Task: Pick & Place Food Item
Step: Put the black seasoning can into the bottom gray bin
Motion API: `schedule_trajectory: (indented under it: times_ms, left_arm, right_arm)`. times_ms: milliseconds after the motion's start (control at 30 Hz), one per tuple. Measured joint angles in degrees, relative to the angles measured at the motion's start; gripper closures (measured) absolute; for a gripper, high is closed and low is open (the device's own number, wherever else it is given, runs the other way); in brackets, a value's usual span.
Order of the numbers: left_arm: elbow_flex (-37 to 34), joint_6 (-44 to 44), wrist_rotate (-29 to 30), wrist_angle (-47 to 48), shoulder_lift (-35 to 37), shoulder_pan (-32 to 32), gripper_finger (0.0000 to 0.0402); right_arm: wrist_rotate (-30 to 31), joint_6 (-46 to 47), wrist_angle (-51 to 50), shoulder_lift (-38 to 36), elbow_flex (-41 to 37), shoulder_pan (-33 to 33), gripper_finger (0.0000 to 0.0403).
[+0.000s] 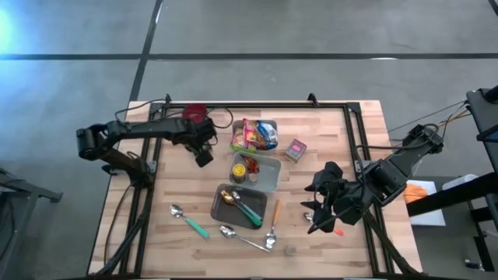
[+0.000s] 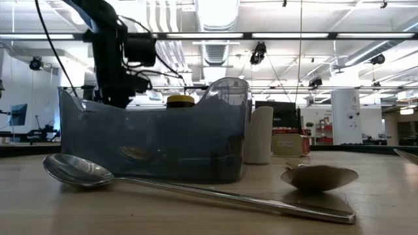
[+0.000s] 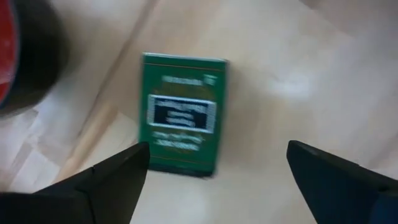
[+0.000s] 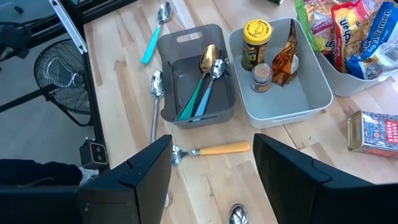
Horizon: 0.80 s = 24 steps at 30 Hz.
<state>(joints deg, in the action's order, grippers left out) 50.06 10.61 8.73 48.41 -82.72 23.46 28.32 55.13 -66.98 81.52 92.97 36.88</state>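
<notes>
With its jaws wide, the left gripper (image 3: 211, 171) should centre over the green box (image 3: 181, 113), probably lying flat on the counter (image 1: 327, 140), before closing.

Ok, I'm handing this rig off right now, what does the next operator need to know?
Left gripper: open, pointing down over the green box lying flat on the table near the red-lidded jar; nothing held.
Right gripper: open, empty, waiting above the table's right side.
Light grey bin already holds a yellow-lidded jar, a small spice jar and a packet.
Left to do: grasp the green box and place it, probably in that bin.
</notes>
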Motion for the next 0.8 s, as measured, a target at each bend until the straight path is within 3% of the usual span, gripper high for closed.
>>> schedule_trajectory:
  times_ms: [367,533,800]
  left_arm:
    - [-1.7,-3.7,0.1,-3.0,0.0,8.1,0.0028]
    - [-1.7,-9.0,-3.7,-3.1,-0.6,8.7,0.0028]
    - [-1.7,-14.9,-3.8,-3.4,-4.1,9.1,0.0028]
  right_arm:
    - [-0.3,1.5,0.1,0.0,0.0,0.0,0.0181]
    - [-0.3,1.8,0.1,0.0,0.0,0.0,0.0181]
    - [-0.3,1.9,0.4,0.0,0.0,0.0,0.0181]
